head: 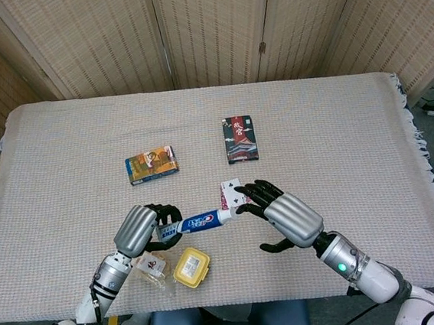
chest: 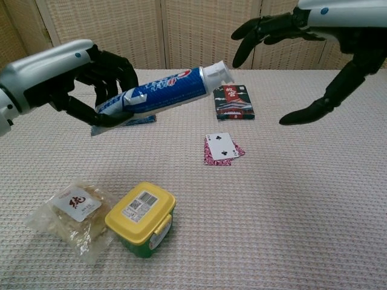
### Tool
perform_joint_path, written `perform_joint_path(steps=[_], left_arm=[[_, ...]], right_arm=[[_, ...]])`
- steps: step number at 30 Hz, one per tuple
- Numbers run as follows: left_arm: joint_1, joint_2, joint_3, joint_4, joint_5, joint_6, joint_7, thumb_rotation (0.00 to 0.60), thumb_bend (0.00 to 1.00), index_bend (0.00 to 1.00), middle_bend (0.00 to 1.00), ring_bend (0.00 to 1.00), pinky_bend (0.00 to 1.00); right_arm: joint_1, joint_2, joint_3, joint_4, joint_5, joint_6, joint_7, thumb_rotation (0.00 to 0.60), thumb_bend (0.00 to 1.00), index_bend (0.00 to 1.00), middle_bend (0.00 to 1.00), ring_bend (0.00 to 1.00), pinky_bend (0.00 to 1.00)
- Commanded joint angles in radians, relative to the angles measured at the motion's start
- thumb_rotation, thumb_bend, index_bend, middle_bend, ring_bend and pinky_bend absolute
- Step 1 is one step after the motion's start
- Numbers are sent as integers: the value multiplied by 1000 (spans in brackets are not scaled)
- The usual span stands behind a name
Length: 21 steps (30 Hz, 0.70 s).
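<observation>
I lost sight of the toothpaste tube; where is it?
The toothpaste tube is gripped in the left hand, raised above the table, its cap pointing toward the open right hand.

Cloth-covered table (head: 335,113): two card boxes (head: 240,139), loose cards (chest: 222,148), yellow tub (chest: 141,219), snack bag (chest: 72,216).

You have 2 cameras. Your head view looks steeply down from above the near edge of the table (head: 61,139), far enough back to take in its whole top and the folding screen (head: 211,25) behind. Your chest view sits low and close, facing level across the table (chest: 290,199) toward that screen (chest: 181,30). Both share the near middle, where the playing cards (head: 231,192) (chest: 221,148) lie.
</observation>
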Motion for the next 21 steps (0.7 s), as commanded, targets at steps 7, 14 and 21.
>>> perform_joint_path(steps=[7,14,21], left_arm=[[11,-56,1,49,59,64,-36,600,702,772,792,683,624],[10,-73,-6,42,74,82,-22,600,703,774,792,683,622],[11,-90,-13,39,82,98,-21,600,704,775,792,683,621]], right_arm=[[-28,17,-31,83,-238,109,507,596,244,13,12,0,0],[18,-70,-26,152,-264,112,658,515,239,0,0,0,0],[51,-137,-18,181,-251,107,695,508,237,0,0,0,0]])
